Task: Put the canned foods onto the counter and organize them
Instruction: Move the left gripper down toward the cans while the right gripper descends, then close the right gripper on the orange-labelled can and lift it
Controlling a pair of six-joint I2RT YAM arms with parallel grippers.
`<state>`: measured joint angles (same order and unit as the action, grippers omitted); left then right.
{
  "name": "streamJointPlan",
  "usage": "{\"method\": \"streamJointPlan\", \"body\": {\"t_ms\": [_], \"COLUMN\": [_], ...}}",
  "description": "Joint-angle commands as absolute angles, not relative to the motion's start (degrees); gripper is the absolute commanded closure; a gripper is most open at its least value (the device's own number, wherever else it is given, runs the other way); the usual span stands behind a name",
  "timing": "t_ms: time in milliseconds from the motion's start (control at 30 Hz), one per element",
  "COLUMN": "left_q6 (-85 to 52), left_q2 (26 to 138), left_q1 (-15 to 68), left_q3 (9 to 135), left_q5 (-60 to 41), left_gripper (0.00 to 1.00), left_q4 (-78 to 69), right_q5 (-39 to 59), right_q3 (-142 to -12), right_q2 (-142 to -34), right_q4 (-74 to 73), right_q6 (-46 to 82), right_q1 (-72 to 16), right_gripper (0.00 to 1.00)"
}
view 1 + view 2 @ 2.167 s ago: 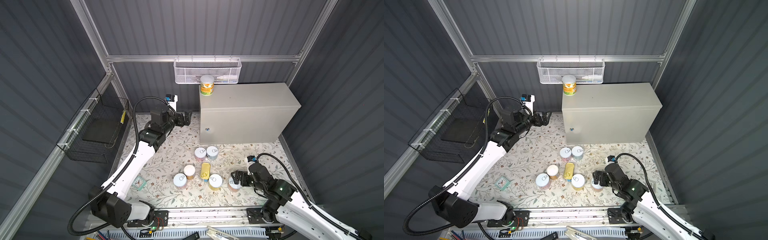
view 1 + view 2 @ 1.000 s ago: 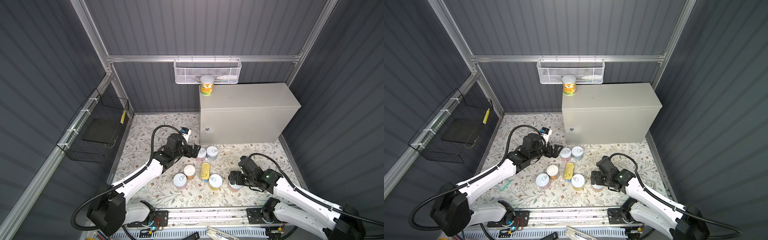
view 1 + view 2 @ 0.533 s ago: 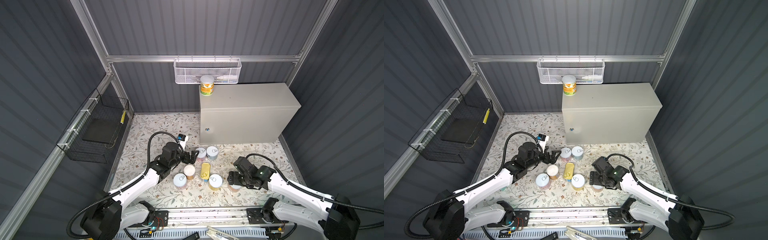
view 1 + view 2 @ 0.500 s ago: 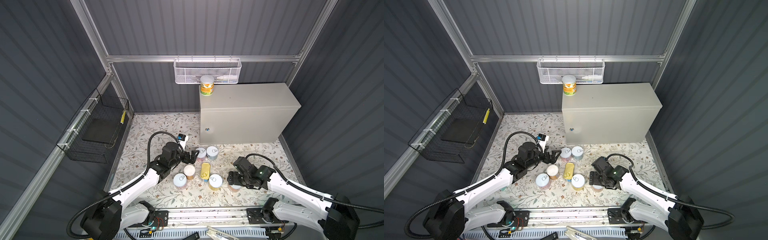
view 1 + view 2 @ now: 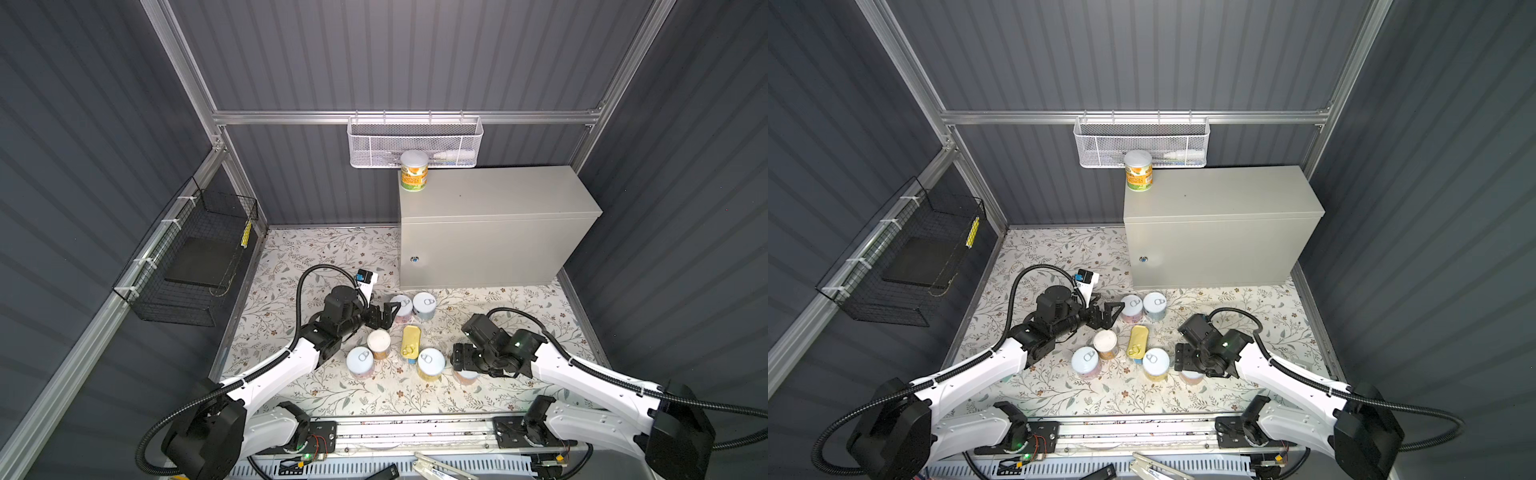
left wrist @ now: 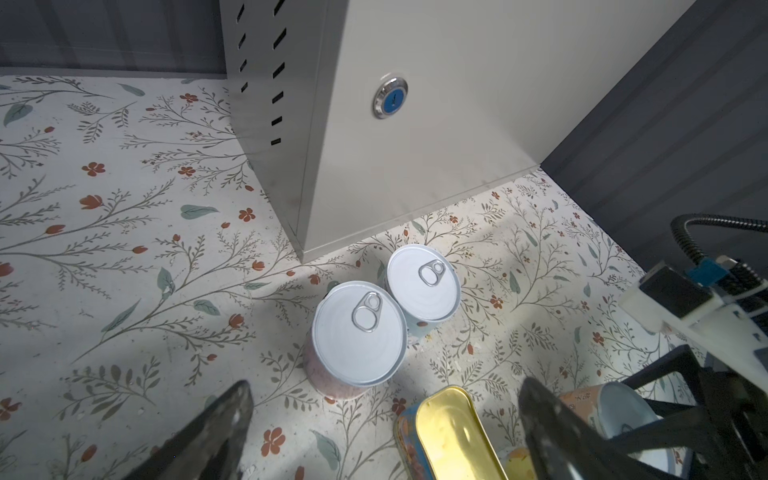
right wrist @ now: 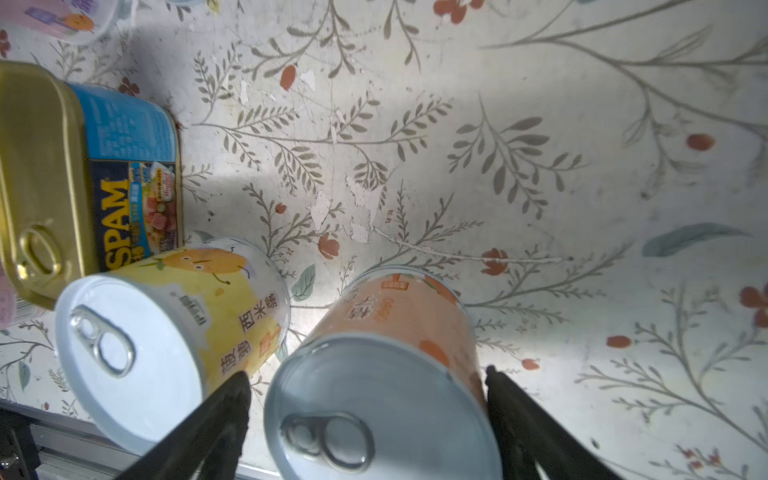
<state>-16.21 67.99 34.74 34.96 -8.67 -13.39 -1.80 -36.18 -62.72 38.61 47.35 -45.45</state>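
One canned food with a white lid (image 5: 414, 170) stands on the counter's (image 5: 498, 195) back left corner. The rest stand on the floral floor. My left gripper (image 5: 386, 312) (image 6: 384, 397) is open and empty, just short of the pink can (image 5: 401, 308) (image 6: 359, 332), which touches a pale-blue can (image 5: 424, 305). The gold-topped tin (image 5: 410, 340) (image 6: 453, 432) lies nearby. My right gripper (image 5: 465, 370) (image 7: 365, 372) straddles the orange can (image 7: 390, 374). One finger is at its side and the other a little apart. The yellow can (image 7: 166, 328) stands close beside it.
A white-lidded can (image 5: 379, 343) and a pull-tab can (image 5: 360, 361) stand left of the gold tin. A white mesh basket (image 5: 415, 141) hangs above the counter and a black wire basket (image 5: 195, 257) on the left wall. The rail (image 5: 415, 432) runs along the front.
My left arm came down from beside the counter to the floor cans and stopped by the pink one. My right gripper's jaws have narrowed around the orange can.
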Motion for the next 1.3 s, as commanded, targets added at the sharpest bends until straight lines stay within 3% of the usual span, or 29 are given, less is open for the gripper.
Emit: {"method": "streamJointPlan", "body": {"t_ms": [0,267,567,867,1267], "left_q6": [-16.81,-16.79,-16.57,-16.31,-9.58], "left_q2": [67.35,67.95,69.64,71.42,70.32], "left_q1": [34.89,34.89,34.89,34.87,34.89], "left_q3": [34.56,34.63,34.72,34.88,32.62], "left_q5": [-9.45,-9.56,-9.44,-10.66,-15.91], "left_gripper": [0.0,0.0,0.0,0.0,0.0], "left_q4": [-14.77,-14.71,-15.03,-15.76,-20.46], "right_q5": [-4.24,-7.07,-7.39,-6.76,-5.39], "right_q3": [-38.7,-40.8,-41.63,-40.91,-46.12], "right_q2": [-63.78,-69.93,-72.91,-71.42,-68.8], "right_q4": [41.47,43.33,43.57,41.27,43.97], "right_q6": [48.03,48.29,48.0,48.33,44.52], "right_q1": [-46.96,-49.21,-50.09,-50.27,-48.85], "right_gripper": [0.13,0.19,0.13,0.3,0.31]}}
